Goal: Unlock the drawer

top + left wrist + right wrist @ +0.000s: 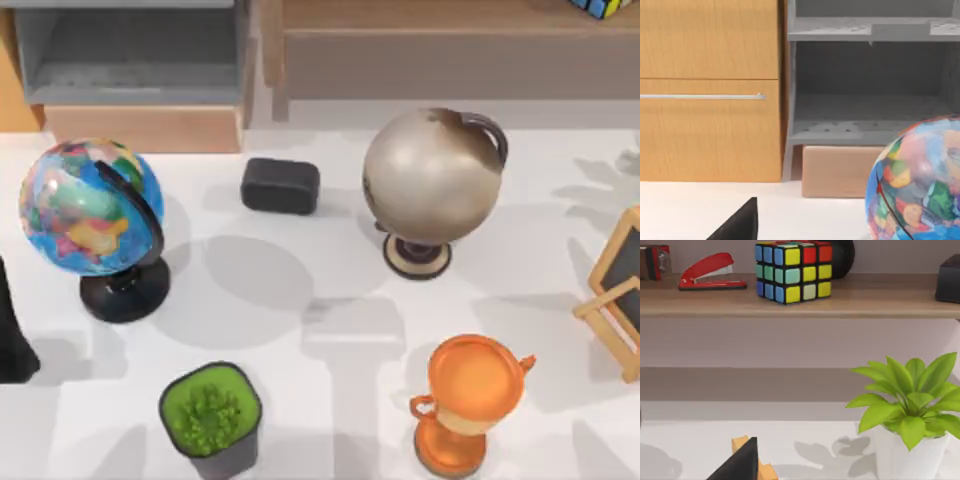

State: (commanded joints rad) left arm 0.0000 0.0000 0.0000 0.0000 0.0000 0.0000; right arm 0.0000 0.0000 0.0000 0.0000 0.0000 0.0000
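Observation:
The drawer (140,127) stands at the table's back left, with a light tan front panel and grey inner walls (130,60) seen from above. The left wrist view faces it: the tan panel (837,172) sits low, with the grey compartments (865,110) above it. My left arm (12,330) is a dark shape at the table's left edge, well in front of the drawer. A black part of my left gripper (740,225) juts into its wrist view, touching nothing. A black part of my right gripper (740,462) shows above the table, far from the drawer.
A colourful globe (90,210) stands just in front of the drawer, with a black block (280,186) and a grey globe (432,178) to its right. Nearer the front are a green plant pot (210,412) and an orange trophy (470,395). A brown shelf (450,40) spans the back right.

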